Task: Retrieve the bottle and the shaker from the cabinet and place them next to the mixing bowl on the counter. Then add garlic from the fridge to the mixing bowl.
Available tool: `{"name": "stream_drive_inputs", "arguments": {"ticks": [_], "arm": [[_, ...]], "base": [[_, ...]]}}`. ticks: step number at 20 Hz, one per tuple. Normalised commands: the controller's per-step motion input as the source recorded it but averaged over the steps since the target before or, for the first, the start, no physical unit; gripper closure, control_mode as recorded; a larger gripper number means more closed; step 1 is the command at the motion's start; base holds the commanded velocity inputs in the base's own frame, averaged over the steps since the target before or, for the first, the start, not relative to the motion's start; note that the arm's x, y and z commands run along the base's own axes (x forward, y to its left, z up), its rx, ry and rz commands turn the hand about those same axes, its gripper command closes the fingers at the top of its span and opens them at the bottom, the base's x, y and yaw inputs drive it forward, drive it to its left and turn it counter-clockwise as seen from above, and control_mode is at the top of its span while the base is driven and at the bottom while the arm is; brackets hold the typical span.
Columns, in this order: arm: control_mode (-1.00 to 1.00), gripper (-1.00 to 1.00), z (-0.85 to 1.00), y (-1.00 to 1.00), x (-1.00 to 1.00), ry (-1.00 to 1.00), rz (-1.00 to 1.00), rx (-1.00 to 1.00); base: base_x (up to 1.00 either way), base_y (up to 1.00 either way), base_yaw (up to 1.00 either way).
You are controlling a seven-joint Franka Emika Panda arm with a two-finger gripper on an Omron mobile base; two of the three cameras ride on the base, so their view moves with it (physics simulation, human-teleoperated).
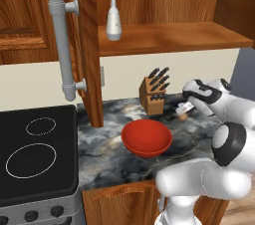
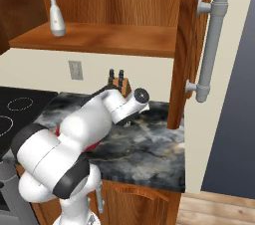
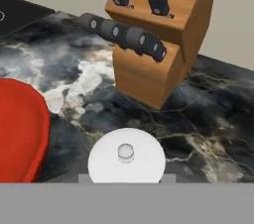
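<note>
My gripper (image 1: 185, 109) hangs low over the marble counter (image 1: 109, 134), to the right of the red mixing bowl (image 1: 147, 138) and just in front of the knife block. It is shut on the shaker (image 3: 126, 156), a small round white-topped thing with a knob, seen from above between my fingertips. In the left base view the shaker (image 1: 183, 115) is at or just above the counter. The bowl's rim (image 3: 22, 134) lies to the shaker's left. The white bottle (image 1: 114, 20) stands upright on the open cabinet's shelf (image 1: 174, 37), also the bottle (image 2: 57, 17) at the upper left.
A wooden knife block (image 3: 154, 44) with dark handles stands close behind the shaker. The open cabinet door (image 1: 87, 45) with its grey bar handle (image 1: 64, 45) hangs left of the bowl. A black stove top (image 1: 35, 154) lies at the far left. The counter's right end (image 2: 174, 179) is near.
</note>
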Motion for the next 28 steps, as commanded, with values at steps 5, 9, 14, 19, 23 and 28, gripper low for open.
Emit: {"name": "stream_drive_inputs", "arguments": {"ticks": [5, 9, 14, 19, 23, 28], "arm": [[-1.00, 1.00, -0.34, 0.00, 0.22, 0.00, 0.15, 0.09], [-1.00, 1.00, -0.25, 0.01, 0.12, 0.00, 0.10, 0.06], [-1.00, 1.00, -0.24, 0.04, 0.11, 0.00, 0.07, 0.02], [-1.00, 1.00, -0.17, 0.15, 0.04, 0.00, 0.04, 0.03], [-1.00, 1.00, -0.16, 0.09, 0.00, 0.00, 0.04, 0.04], [-1.00, 1.00, -0.16, 0.09, 0.00, 0.00, 0.04, 0.04]], "base": [[0.00, 0.00, 0.00], [0.00, 0.00, 0.00], [0.00, 0.00, 0.00], [0.00, 0.00, 0.00], [0.00, 0.00, 0.00], [0.00, 0.00, 0.00]]}}
